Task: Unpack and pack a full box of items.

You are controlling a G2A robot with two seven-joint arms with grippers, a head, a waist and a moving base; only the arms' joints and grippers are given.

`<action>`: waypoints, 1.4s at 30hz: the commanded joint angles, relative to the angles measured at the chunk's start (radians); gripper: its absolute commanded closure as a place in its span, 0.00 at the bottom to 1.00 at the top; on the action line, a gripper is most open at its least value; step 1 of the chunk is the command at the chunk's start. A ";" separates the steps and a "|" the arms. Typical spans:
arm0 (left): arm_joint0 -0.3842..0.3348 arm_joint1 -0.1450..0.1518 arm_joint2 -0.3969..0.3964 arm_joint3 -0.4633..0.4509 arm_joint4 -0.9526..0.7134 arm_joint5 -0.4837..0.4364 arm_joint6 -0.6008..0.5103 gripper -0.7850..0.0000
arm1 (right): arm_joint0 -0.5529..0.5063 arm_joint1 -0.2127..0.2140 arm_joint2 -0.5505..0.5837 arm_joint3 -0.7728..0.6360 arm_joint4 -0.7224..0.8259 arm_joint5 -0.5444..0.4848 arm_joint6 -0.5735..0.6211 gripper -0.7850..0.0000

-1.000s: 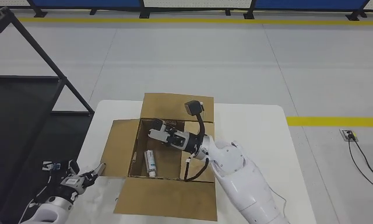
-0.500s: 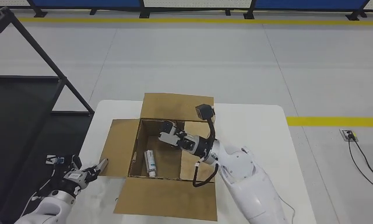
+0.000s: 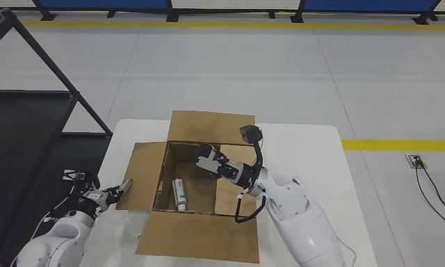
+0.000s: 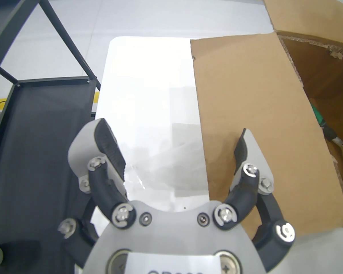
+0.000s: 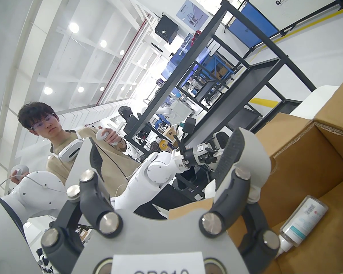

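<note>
Two grippers, and neither has anything in it. From where I stand, the cardboard box [image 3: 201,238] sits in the middle of the white table [image 3: 306,149] with its flaps folded outward. Down on its floor lies a white bottle [image 3: 179,192] with a teal label. It is on its side, close to the left wall and towards the near corner, cap pointing at the near wall.

The right gripper [image 3: 202,156] hangs over the far part of the opening, near the far wall and apart from the bottle. Its own camera shows the fingers spread wide with nothing between them.

The left gripper [image 3: 117,190] is low at the table's left edge, just beside the outer edge of the left flap [image 3: 142,175]. Seen from its wrist, the fingers are splayed and bare, with one black pad [image 4: 110,146] over the white tabletop and the other over the flap. Whether that finger touches the cardboard I cannot tell. In the same view a green thing [image 4: 317,114] peeks past the box's rim, too little of it to name.

A black metal rack [image 3: 35,135] stands off the table's left side
</note>
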 commanded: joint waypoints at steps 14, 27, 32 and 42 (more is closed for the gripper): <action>-0.084 0.005 0.056 -0.050 0.166 0.065 -0.022 0.00 | -0.058 0.025 0.034 -0.058 -0.004 -0.007 -0.026 0.00; -0.005 0.003 0.000 -0.267 0.156 0.112 0.012 0.00 | -0.086 0.043 0.041 -0.101 -0.006 -0.005 -0.039 0.00; 0.035 0.003 -0.037 -0.366 0.053 0.053 -0.005 0.00 | -0.093 0.051 0.052 -0.119 -0.020 -0.006 -0.039 0.00; -0.075 0.007 0.073 -0.356 -0.252 -0.029 -0.251 0.00 | -0.222 0.094 0.174 -0.285 -0.134 -0.071 -0.019 0.00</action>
